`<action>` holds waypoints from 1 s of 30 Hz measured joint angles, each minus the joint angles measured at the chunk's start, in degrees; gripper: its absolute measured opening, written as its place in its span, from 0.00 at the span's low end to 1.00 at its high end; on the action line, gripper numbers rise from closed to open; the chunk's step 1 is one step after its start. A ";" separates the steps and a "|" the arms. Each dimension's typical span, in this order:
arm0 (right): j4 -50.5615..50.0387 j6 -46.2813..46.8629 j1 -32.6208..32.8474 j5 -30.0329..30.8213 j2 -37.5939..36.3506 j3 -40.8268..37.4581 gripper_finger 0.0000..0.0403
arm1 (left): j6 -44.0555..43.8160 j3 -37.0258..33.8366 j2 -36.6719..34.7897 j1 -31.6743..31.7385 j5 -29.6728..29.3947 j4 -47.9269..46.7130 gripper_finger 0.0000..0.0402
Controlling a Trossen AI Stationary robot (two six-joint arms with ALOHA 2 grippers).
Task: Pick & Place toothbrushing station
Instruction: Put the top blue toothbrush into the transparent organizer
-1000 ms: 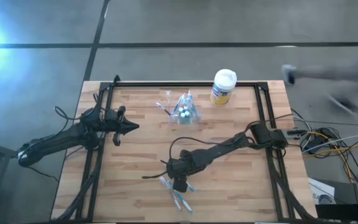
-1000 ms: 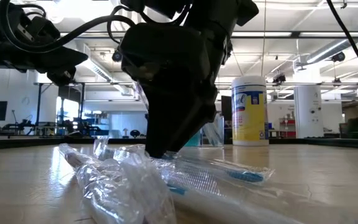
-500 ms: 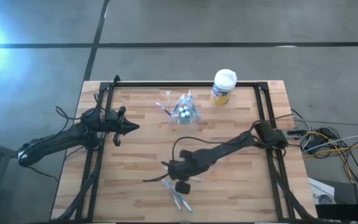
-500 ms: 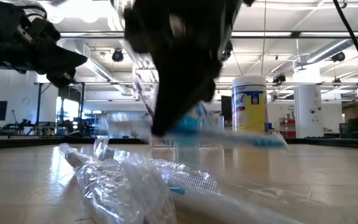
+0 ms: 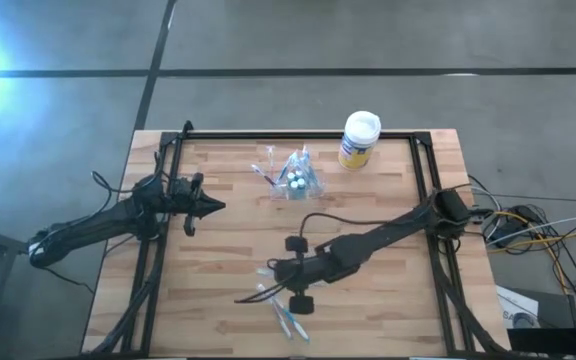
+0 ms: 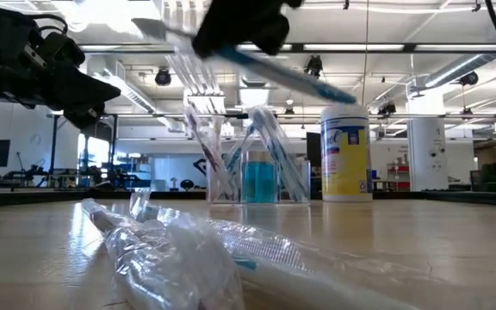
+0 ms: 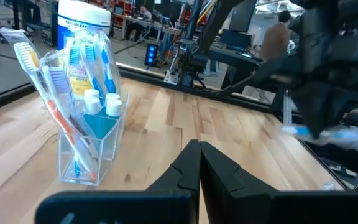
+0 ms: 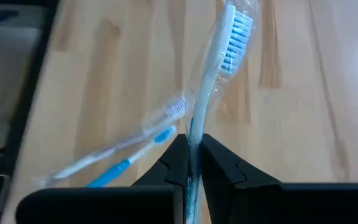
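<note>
The toothbrushing station (image 5: 296,181) is a clear plastic cup standing at the far middle of the table. It holds toothbrushes and small white-capped tubes (image 6: 257,176) (image 7: 89,140). My right gripper (image 5: 269,278) hangs above the near middle, shut on a blue-white toothbrush (image 8: 219,56) in a clear wrapper (image 6: 274,73). More wrapped toothbrushes (image 5: 286,318) lie flat on the table below it (image 8: 120,160). My left gripper (image 5: 218,207) waits shut at the left, level, pointing toward the cup (image 7: 199,152). My right gripper pinches the wrapped toothbrush's handle (image 8: 194,127) between its two fingers. It comes slanting down from above. The bristle end (image 8: 236,31) sticks out past the fingertips. The brush is lifted clear of the table and hangs tilted.
A yellow canister with a white lid (image 5: 360,140) stands at the far edge, right of the cup (image 6: 344,153). A black frame (image 5: 423,165) runs around the wooden table. Crumpled clear wrappers (image 6: 170,250) lie by the near edge.
My right gripper was down on the pile of wrapped toothbrushes. It has taken hold of one and risen, rolling its wrist. That toothbrush is now lifted clear and tilted, while the other brushes stay on the table.
</note>
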 joint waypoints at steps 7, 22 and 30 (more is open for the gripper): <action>5.82 -4.79 0.29 -0.23 -10.62 -7.37 0.05 | 0.21 0.00 -0.10 -0.01 0.02 0.11 0.02; 41.44 -7.78 0.20 5.03 -43.57 -49.51 0.05 | 1.90 0.00 -0.13 -0.13 0.96 0.05 0.02; 55.25 -10.47 0.27 5.62 -56.42 -67.29 0.05 | 2.05 0.00 -0.15 -0.13 1.78 0.05 0.02</action>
